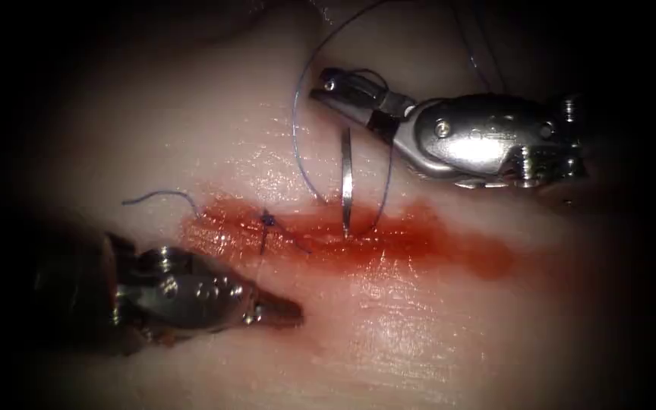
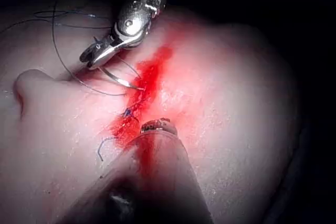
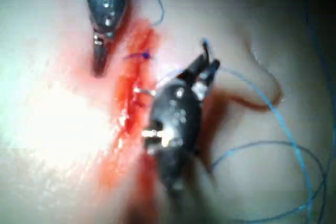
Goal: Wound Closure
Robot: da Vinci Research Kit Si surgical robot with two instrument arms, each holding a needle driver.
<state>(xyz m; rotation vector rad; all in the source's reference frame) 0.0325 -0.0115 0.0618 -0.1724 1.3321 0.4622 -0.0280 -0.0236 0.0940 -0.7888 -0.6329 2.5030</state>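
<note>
Right tool (image 1: pixel 343 95): above the cut (image 1: pixel 358 235), fingers (image 1: pixel 335 102) closed on the blunt end of the needle (image 1: pixel 347 182). Needle hanging nearly upright, tip down at the upper edge of the cut, near its middle; cannot tell whether the tip is in the tissue (image 1: pixel 389 326) or merely touching. Thread (image 1: pixel 295 114) looping from the right tool up and round, down to the cut beside the needle.

Left tool (image 1: pixel 286 310): below the cut, toward its left end, fingers closed, holding nothing, tip smeared red and low over the tissue. One knotted stitch (image 1: pixel 267 222) across the left part of the cut, cut end of thread (image 1: pixel 161 196) lying to its left. Red fluid (image 1: pixel 449 247) spread along the cut.
</note>
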